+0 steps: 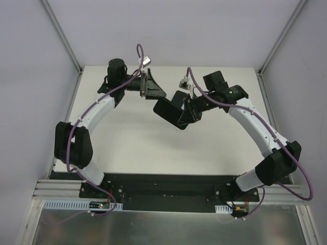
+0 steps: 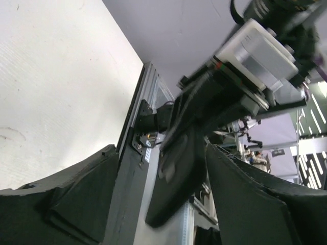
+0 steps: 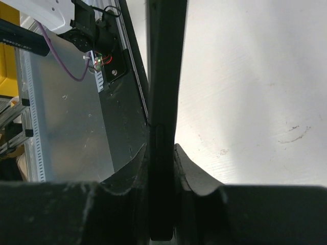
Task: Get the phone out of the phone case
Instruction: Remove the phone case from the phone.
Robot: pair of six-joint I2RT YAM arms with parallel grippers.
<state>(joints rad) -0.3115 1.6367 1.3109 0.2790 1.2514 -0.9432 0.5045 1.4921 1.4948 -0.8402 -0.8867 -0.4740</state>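
Between right gripper (image 3: 162, 168) pads (image 3: 196, 179) sits a slim, matte-black phone (image 3: 164, 76).

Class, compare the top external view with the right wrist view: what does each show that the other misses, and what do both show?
Only the top external view shows the left gripper, open near the phone, and the phone's broad face. Only the right wrist view shows the phone edge-on, pinched between fingers on both faces. Both show the right gripper shut on the phone, and the white table.
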